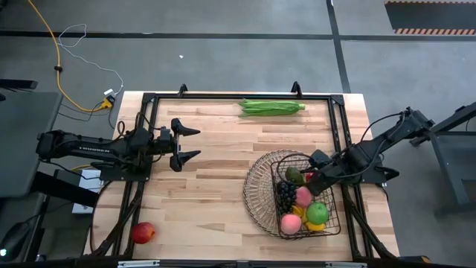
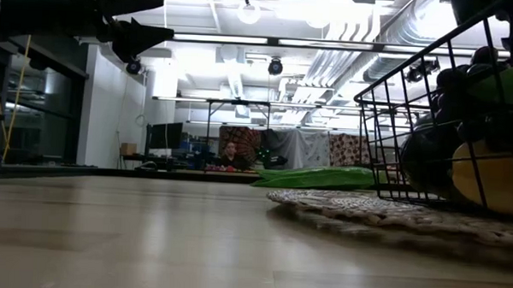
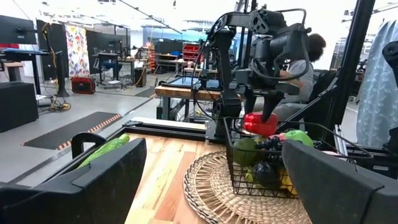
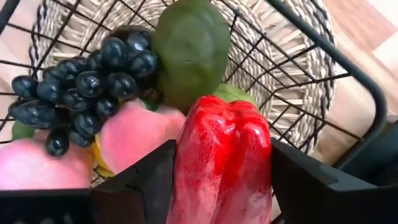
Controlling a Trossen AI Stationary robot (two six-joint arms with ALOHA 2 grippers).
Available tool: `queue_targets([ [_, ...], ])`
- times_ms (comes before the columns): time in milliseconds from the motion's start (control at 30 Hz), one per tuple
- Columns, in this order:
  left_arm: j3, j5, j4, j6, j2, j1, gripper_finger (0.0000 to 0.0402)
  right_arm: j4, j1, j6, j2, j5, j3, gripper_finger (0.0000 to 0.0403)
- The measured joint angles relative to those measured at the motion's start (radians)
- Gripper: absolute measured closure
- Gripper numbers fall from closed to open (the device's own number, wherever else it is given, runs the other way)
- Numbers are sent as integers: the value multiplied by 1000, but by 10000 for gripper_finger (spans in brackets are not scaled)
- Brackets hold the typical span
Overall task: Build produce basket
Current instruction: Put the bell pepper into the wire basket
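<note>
- The right gripper [image 4: 217, 186] hung just above the far edge of the basket [image 1: 256, 186], its two dark fingers clamped on a glossy, ribbed red pepper [image 4: 222, 155]
- The pepper's long axis ran out from between the fingers, with the basket's far right corner directly under it, so the coming move looked like a short drop or lowering rather than a reach
- The basket sat on the right, near side of the pale wooden table [image 1: 216, 160]: thin dark wire, square-sided, standing on a wide round woven mat
- Already in the basket: a cluster of shiny dark grapes [image 4: 81, 87], a dull green avocado [image 4: 189, 53], soft pink peaches [image 4: 134, 140], a green apple [image 1: 317, 213] and something yellow below them
- An ear of corn in its green husk [image 1: 271, 107] lay flat at the far edge of the table, lengthwise left to right, well apart from both arms
- A red apple [image 1: 143, 232] sat at the near left corner, nearer the left arm
- The left gripper [image 1: 195, 144] waited over the left side of the table, fingers spread wide and holding nothing
</note>
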Motion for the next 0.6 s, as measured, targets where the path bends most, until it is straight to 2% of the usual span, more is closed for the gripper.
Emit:
queue_targets([
  [433, 0, -31, 0, -1, 0, 0, 39, -4, 0, -27, -3, 131, -1, 189],
  [600, 0, -30, 0, -1, 0, 0, 39, -4, -1, -29, -2, 121, -1, 189],
])
